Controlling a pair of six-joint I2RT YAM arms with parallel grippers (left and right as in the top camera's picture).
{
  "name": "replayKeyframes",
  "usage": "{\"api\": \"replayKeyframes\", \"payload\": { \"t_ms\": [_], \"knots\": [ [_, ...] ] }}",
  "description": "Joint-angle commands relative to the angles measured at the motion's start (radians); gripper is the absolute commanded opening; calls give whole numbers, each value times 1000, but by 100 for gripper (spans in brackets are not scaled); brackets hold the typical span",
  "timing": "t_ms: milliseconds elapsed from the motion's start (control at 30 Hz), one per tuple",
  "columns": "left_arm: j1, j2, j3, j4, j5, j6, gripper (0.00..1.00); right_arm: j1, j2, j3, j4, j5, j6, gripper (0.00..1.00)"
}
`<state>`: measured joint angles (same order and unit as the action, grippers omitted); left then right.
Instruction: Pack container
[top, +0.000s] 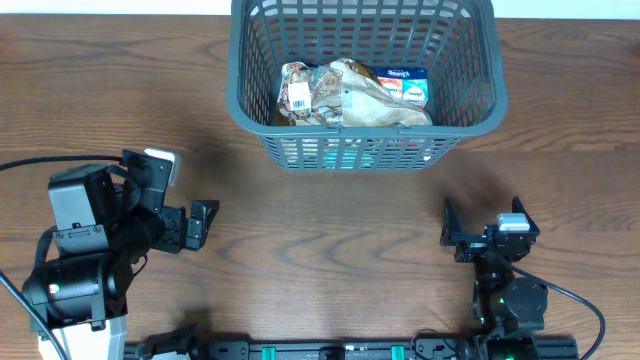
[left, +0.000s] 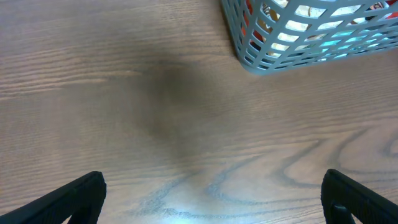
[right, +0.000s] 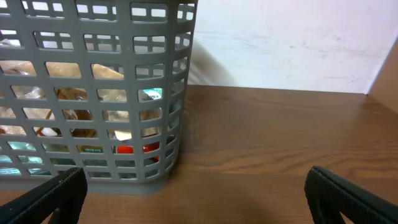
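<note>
**A:** Looking for the basket (top: 350, 150). Sitting where, exactly?

**B:** Sitting upright at the far side of the table (top: 330, 240), roughly centred between the two arms. Already holding a heap of crinkly packets (top: 345, 95), with a blue packet (top: 405, 85) lying toward the right end. Also showing bits of red and teal through the lower slots in the right wrist view.

**A:** Checking the left gripper (left: 214, 196) now. Holding anything?

**B:** Nope, gaping wide and grasping nothing. Hanging over bare wood near the front left of the table and pointing toward the basket's near corner, but sitting well apart from it. Only catching that one corner at the top of the left wrist view.

**A:** And the right gripper (right: 196, 196)?

**B:** Same deal: spreading wide, gripping nothing. Hanging low over the table at the front right and looking just past the basket's right end toward the pale wall behind. Not touching the basket at all, with plain wood lying in between.
</note>
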<state>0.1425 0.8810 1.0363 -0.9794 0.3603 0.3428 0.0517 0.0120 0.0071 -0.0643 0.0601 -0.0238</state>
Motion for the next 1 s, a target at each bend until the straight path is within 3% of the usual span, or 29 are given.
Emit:
{"api": "replayKeyframes", "payload": {
  "t_ms": [0, 367, 633, 733, 967],
  "knots": [
    [4, 1, -2, 1, 10, -5, 99, -5, -6, -2, -4, 11, 19, 99],
    [4, -10, -2, 0, 10, -5, 99, -5, -6, -2, -4, 11, 20, 99],
    [-27, -196, -20, 5, -50, 40, 99, -5, -6, -2, -4, 11, 20, 99],
    [-73, -299, -88, 113, -51, 41, 99, -5, -6, -2, -4, 11, 20, 99],
    [-134, -546, -446, 592, -59, 40, 99, -5, -6, -2, -4, 11, 20, 99]
  ]
}}
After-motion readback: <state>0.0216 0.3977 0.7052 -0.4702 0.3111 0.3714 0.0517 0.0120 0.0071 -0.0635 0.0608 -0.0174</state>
